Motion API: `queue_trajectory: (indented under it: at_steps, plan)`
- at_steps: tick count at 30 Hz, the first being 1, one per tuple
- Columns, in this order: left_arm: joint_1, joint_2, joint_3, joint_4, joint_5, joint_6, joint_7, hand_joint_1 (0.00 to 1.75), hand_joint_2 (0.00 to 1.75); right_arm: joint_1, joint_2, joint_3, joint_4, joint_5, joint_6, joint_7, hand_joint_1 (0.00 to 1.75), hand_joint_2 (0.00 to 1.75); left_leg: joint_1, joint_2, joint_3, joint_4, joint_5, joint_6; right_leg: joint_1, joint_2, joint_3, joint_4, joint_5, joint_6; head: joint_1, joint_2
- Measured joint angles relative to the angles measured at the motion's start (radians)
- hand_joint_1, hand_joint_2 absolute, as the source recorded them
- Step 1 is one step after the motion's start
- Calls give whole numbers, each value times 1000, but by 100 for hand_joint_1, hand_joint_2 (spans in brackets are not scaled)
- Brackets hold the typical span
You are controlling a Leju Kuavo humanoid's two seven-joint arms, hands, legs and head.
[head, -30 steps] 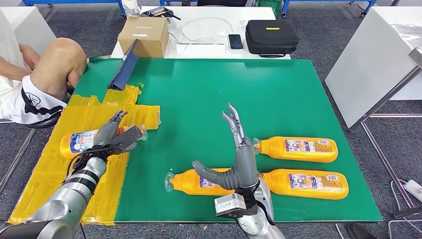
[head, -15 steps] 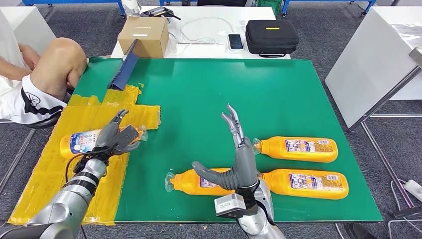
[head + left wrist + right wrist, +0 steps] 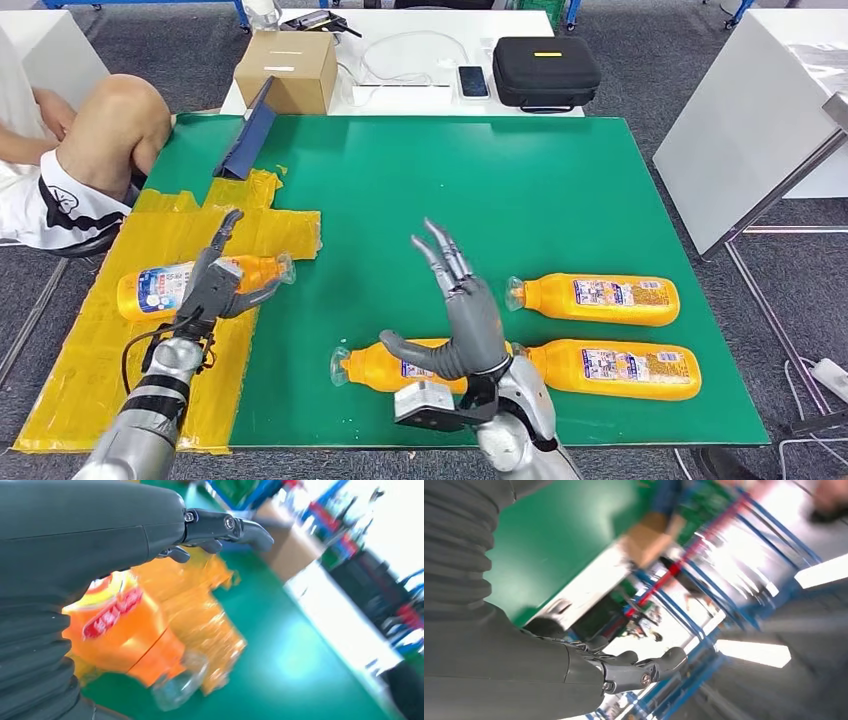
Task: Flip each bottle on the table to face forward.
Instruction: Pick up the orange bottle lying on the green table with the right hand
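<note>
The fingers [image 3: 228,228] of the left hand [image 3: 213,288] are spread and loose over the left bottle [image 3: 160,286]; the hand is over its middle, not grasping it, but I can't tell whether it rests there. That bottle lies on its side on the yellow tape [image 3: 120,340] by the table's [image 3: 560,180] left edge, cap toward the centre. Further right, the right hand [image 3: 462,322] is raised off the table with fingers splayed, holding nothing, above the base end of the middle bottle [image 3: 395,368] near the front edge.

My worry is the left one: it's round and slick, and with no hand grasping it it could roll out from under the palm or slide toward the left edge on the crinkled tape. The right arm, coming down, could also knock the bottles beneath it.

I count four bottles: one at left, one at front centre, and two [image 3: 598,299] [image 3: 615,368] lying parallel toward the right.
</note>
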Motion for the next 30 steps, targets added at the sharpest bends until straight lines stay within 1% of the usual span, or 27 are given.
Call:
queue_trajectory:
  at_steps: [2, 4, 8, 14, 20, 27, 30]
  plan:
    - [47, -18, 1, -122, 28, 26, 4, 0, 175, -17, -23, 17, 41, 80, 23, 32, 0, 175, 0, -1, -1, 0, 0, 0, 0, 0, 0, 0, 0, 0, 0, 0]
    - [78, -31, 1, -207, 37, 37, 10, 0, 175, -29, -39, 30, 73, 112, 38, 41, 0, 175, 0, -3, -1, 0, 0, 0, 0, -1, 0, 0, -1, 1, 0, 0]
    - [112, -45, 1, -299, 47, 53, 5, 0, 175, -57, -64, 58, 123, 135, 73, 49, 0, 175, 0, -2, -2, 0, 0, 0, 0, -1, 0, 0, 0, 1, 0, 0]
    - [147, -68, -12, -374, 53, 69, -10, 0, 175, -104, -103, 96, 216, 195, 98, 79, 0, 175, 0, -2, -2, 0, 0, 0, 0, -1, 0, 0, 0, 1, 0, 0]
    - [186, -88, -48, -429, 53, 89, -19, 0, 175, -124, -133, 115, 266, 198, 98, 63, 0, 175, -1, -2, -2, 0, 0, 0, 0, -1, -1, 0, 0, 1, 0, 0]
    - [206, -102, -72, -454, 75, 104, -24, 0, 175, -138, -152, 134, 293, 198, 112, 59, 0, 175, 0, -1, -2, 0, 0, 0, 0, -1, -1, 0, 0, 1, 0, 0]
    - [211, -106, -75, -459, 82, 105, -27, 0, 175, -139, -157, 140, 301, 181, 128, 41, 0, 175, 0, -1, -2, 0, 0, 0, 0, -1, -1, 0, 0, 1, 0, 0]
